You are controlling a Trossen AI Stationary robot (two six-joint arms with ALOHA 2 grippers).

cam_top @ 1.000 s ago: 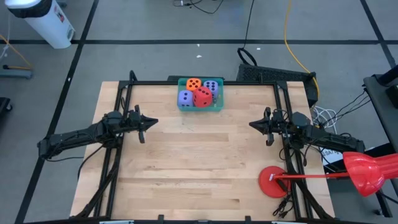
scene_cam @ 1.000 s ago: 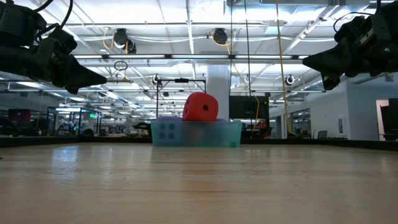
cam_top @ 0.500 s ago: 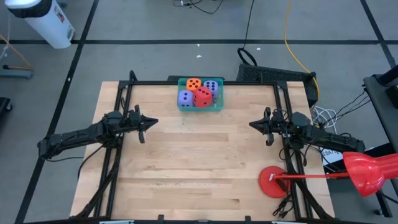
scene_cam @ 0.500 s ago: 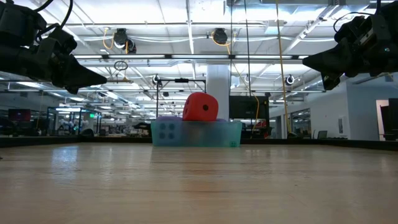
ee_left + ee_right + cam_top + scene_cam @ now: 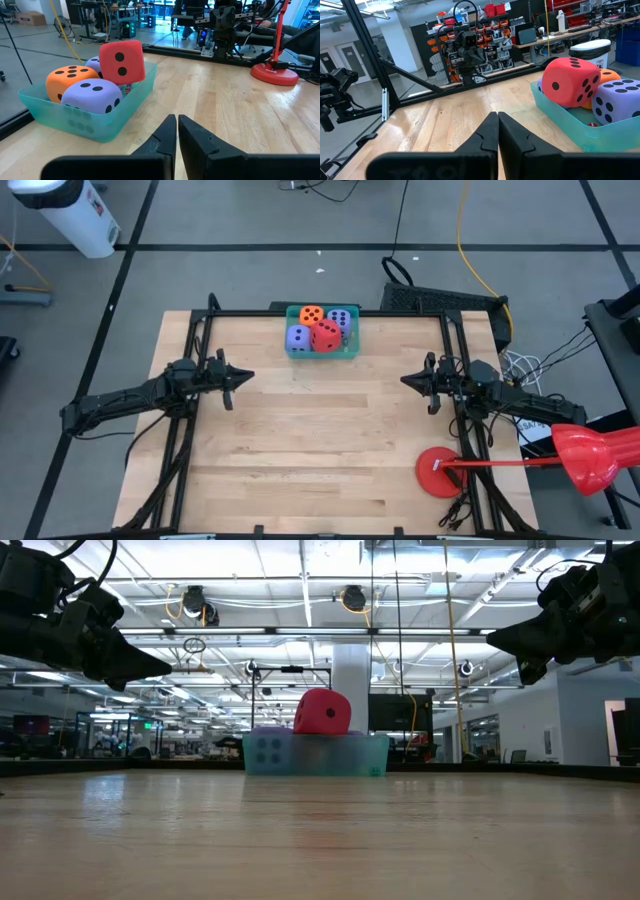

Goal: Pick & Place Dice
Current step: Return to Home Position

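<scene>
Several dice sit in a teal bin [image 5: 322,348] at the middle of the table's far edge: an orange die [image 5: 311,314], two purple dice [image 5: 298,337] [image 5: 340,319], and a red die [image 5: 327,335] perched on top of the others. The red die [image 5: 322,712] sticks up above the bin's rim. My left gripper [image 5: 246,378] hovers shut at the table's left side, pointing right, nothing in it. My right gripper [image 5: 406,381] hovers shut at the right side, pointing left, also holding nothing.
A red round base [image 5: 441,472] with a red lamp-like stand [image 5: 590,455] sits at the table's near right corner. Black frame rails [image 5: 200,330] run along the left, far and right sides. The wooden tabletop [image 5: 320,440] lies between the arms.
</scene>
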